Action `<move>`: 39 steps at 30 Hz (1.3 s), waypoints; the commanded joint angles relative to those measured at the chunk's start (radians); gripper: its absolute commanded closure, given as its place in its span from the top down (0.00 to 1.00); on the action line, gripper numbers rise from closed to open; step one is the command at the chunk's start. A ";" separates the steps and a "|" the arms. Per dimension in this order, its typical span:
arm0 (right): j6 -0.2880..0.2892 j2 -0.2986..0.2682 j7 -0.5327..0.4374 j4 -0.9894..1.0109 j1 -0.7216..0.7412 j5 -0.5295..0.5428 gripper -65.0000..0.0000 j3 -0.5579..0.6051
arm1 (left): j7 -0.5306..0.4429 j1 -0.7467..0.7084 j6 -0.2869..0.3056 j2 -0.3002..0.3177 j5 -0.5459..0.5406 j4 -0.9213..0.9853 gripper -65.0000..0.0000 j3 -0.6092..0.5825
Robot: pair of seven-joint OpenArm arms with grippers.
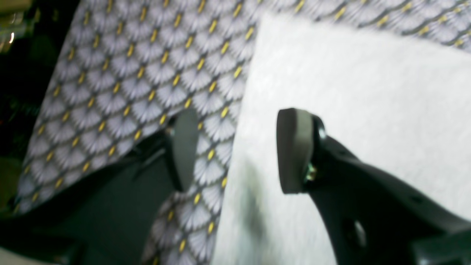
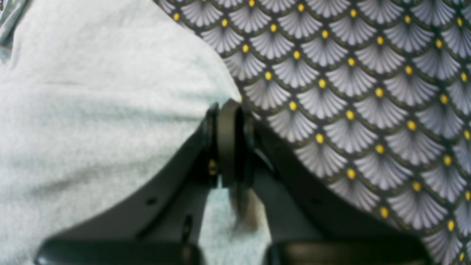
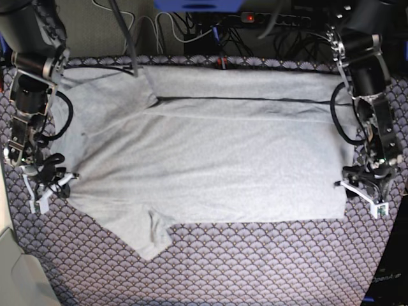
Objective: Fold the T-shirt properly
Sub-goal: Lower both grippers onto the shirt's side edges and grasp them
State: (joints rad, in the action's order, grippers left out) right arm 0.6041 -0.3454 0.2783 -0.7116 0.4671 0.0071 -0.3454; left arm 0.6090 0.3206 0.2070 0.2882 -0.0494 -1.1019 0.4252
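Observation:
The light grey T-shirt [image 3: 210, 166] lies spread flat on the purple scallop tablecloth [image 3: 255, 268], with its far part folded over along a dark line and one sleeve [image 3: 150, 239] pointing toward the near side. No lettering shows on the shirt. My left gripper [image 3: 344, 185] is at the shirt's right edge. In the left wrist view it [image 1: 239, 151] is open, one finger over the shirt [image 1: 349, 92] and one over the tablecloth [image 1: 128, 73]. My right gripper [image 3: 64, 177] is at the shirt's left edge. In the right wrist view it [image 2: 229, 141] is shut on the shirt's edge [image 2: 92, 110].
Cables and a power strip [image 3: 255, 18] run behind the table's far edge. The tablecloth's edge drops off to the dark at the left of the left wrist view [image 1: 22, 110]. A pale grey surface [image 3: 13, 274] sits off the near left corner.

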 commanded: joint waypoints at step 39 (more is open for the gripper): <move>-0.003 0.001 -0.020 -0.018 0.028 0.014 0.00 0.001 | -0.545 0.331 -0.145 0.018 -0.014 0.750 0.52 -0.128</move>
State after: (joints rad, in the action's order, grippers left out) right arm 0.6018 -0.3294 0.2848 -0.7116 0.4648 0.0063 -0.3439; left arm 0.0799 0.6266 0.0631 0.2966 -0.0578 -0.3416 0.2935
